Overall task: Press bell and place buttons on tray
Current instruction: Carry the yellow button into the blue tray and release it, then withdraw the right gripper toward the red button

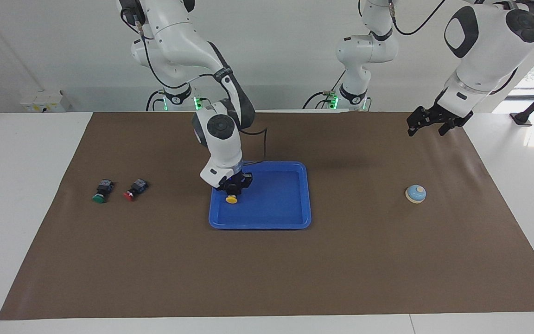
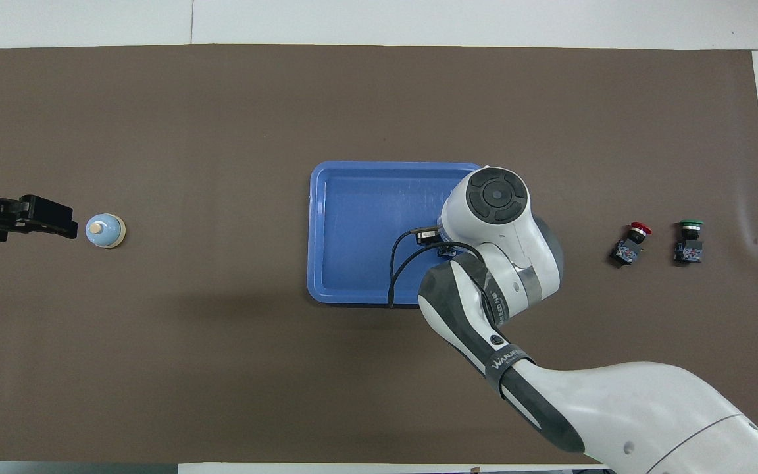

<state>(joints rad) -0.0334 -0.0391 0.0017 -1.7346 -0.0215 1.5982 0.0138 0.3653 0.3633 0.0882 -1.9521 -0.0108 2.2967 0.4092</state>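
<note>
My right gripper (image 1: 233, 190) is shut on the yellow button (image 1: 232, 199) and holds it low inside the blue tray (image 1: 276, 204), near the rim toward the right arm's end. In the overhead view the right arm's wrist hides the button and fingers over the tray (image 2: 366, 224). The red button (image 1: 133, 190) (image 2: 632, 240) and green button (image 1: 102, 191) (image 2: 688, 240) lie side by side on the mat toward the right arm's end. The bell (image 1: 415, 193) (image 2: 105, 230) stands toward the left arm's end. My left gripper (image 1: 425, 131) (image 2: 66, 220) hangs open in the air beside the bell and waits.
A brown mat (image 1: 267, 269) covers most of the white table (image 1: 26, 185). A black cable loops from the right wrist over the tray's rim nearest the robots.
</note>
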